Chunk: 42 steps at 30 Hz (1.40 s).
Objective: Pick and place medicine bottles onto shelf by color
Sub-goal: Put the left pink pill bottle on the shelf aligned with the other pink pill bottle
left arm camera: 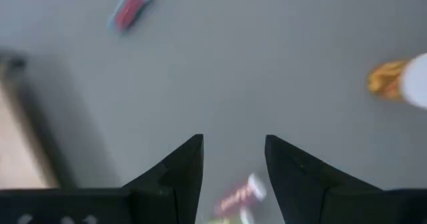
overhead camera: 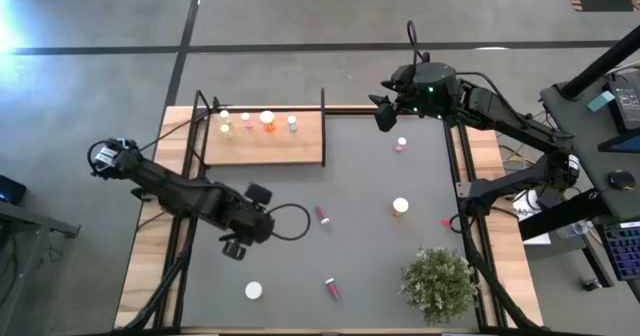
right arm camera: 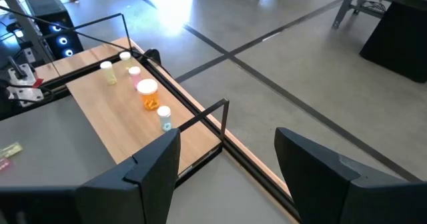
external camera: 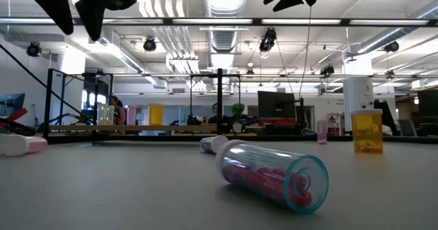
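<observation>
Nearest to the low camera lies a clear bottle (external camera: 274, 176) on its side, with pink content, on the grey surface (overhead camera: 360, 176). Other medicine bottles are spread on this surface: a pink one (overhead camera: 323, 214) near the middle and an orange one (overhead camera: 400, 206) standing upright. On the shelf (overhead camera: 265, 139) several bottles already stand in a row, with one in front of it. The left hand (overhead camera: 240, 236) hangs above the surface, partly open and holding nothing. The right hand (overhead camera: 384, 113) waits beside the shelf, partly open and empty. For a good pick, the left hand should probably come down straight over a lying bottle, with its fingers across the body.
</observation>
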Each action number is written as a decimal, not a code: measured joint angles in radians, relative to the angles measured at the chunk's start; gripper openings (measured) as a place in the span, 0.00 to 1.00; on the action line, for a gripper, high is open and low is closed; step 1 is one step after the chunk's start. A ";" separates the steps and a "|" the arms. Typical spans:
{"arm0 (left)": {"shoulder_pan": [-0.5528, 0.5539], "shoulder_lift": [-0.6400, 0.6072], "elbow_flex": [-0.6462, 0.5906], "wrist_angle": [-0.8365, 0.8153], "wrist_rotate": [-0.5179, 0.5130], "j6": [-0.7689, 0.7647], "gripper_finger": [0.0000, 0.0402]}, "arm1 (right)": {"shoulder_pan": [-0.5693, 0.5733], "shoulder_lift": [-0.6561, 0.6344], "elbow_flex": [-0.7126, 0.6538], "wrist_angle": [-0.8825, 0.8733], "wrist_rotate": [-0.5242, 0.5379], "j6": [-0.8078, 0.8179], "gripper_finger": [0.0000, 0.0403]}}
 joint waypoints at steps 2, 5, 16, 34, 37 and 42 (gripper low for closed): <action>0.000 0.000 -0.009 0.049 0.035 0.071 0.36 | 0.000 0.000 0.000 0.000 0.000 0.000 0.58; 0.000 0.000 -0.044 0.095 0.060 0.184 0.36 | 0.000 0.000 0.000 0.000 0.000 0.000 0.58; -0.005 -0.027 -0.202 0.076 0.138 0.425 0.36 | 0.000 0.000 0.000 0.000 0.000 0.000 0.58; -0.001 -0.119 -0.511 0.186 0.103 0.792 0.36 | 0.000 0.000 0.000 0.000 0.000 0.000 0.58; -0.001 -0.118 -0.532 0.200 0.102 0.809 0.36 | 0.000 0.000 0.000 0.000 0.000 0.000 0.58; -0.001 -0.116 -0.569 0.263 0.102 0.809 0.36 | 0.000 0.000 0.000 0.000 0.000 0.000 0.58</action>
